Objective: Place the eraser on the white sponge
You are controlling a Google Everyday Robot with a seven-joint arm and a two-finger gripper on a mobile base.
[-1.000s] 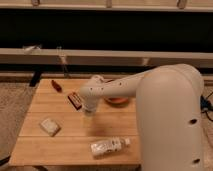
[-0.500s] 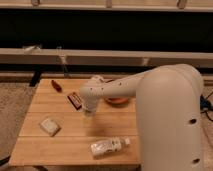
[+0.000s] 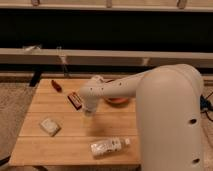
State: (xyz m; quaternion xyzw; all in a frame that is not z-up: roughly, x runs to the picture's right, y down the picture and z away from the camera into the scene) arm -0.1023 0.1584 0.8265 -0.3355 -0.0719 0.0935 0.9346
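Observation:
The eraser (image 3: 75,100) is a small dark red-brown block lying on the wooden table (image 3: 65,142), left of centre. The white sponge (image 3: 50,126) is a whitish square pad nearer the front left. My gripper (image 3: 88,111) hangs down from the white arm just right of the eraser and a little nearer the front, well right of the sponge. I see nothing held in it.
A slim red-handled tool (image 3: 57,85) lies at the back left. A clear plastic bottle (image 3: 107,146) lies on its side near the front edge. A reddish bowl-like object (image 3: 117,100) is partly hidden behind the arm. The big white arm (image 3: 165,115) covers the table's right side.

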